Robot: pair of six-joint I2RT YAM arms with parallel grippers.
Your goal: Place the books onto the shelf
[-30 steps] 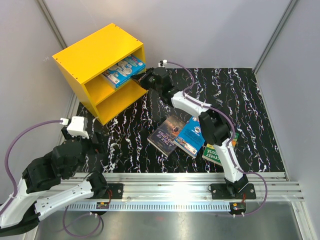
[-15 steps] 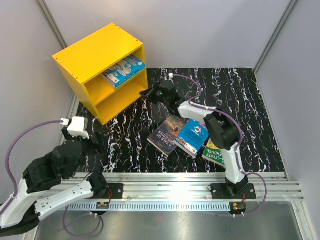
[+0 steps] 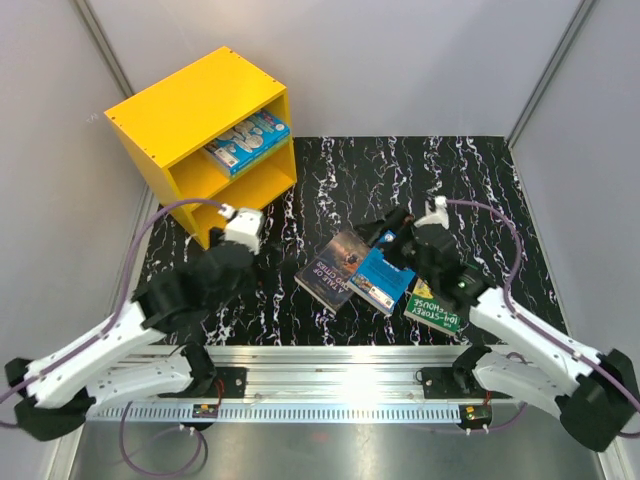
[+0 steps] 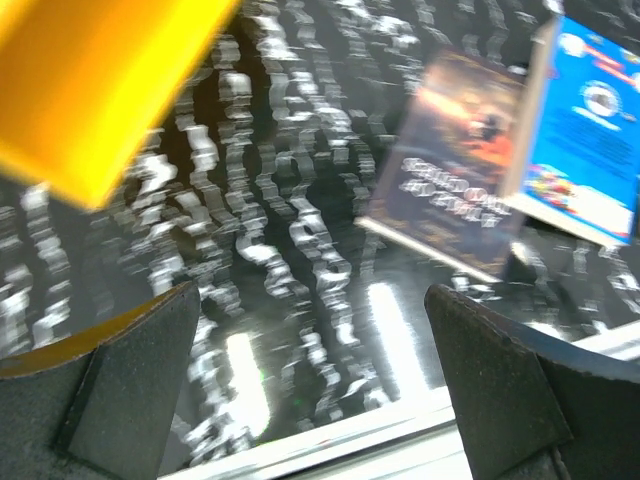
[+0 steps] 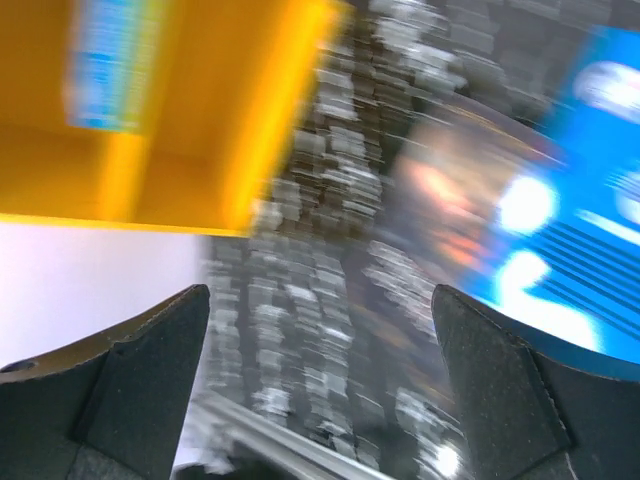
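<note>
The yellow shelf (image 3: 190, 115) stands at the far left with one blue book (image 3: 247, 140) lying in its upper compartment. Three more books lie overlapping mid-table: a dark one (image 3: 333, 268), a blue one (image 3: 383, 277) and a green one (image 3: 432, 306). My left gripper (image 3: 240, 265) hovers open and empty between shelf and books; the blurred left wrist view shows the dark book (image 4: 455, 175) and blue book (image 4: 585, 125) ahead of the left gripper (image 4: 310, 300). My right gripper (image 3: 385, 228) is open and empty high above the books. The right wrist view, also blurred, has the right gripper (image 5: 320, 300) facing the shelf (image 5: 200, 110).
The black marbled table top (image 3: 470, 190) runs to grey walls at the back and sides. An aluminium rail (image 3: 350, 360) carrying both arm bases lines the near edge. The shelf's lower compartment (image 3: 235, 200) holds nothing visible.
My right arm has pulled back from the shelf to the books and its jaws have opened; the blue book stays in the upper compartment. My left arm has swung forward over the table.
</note>
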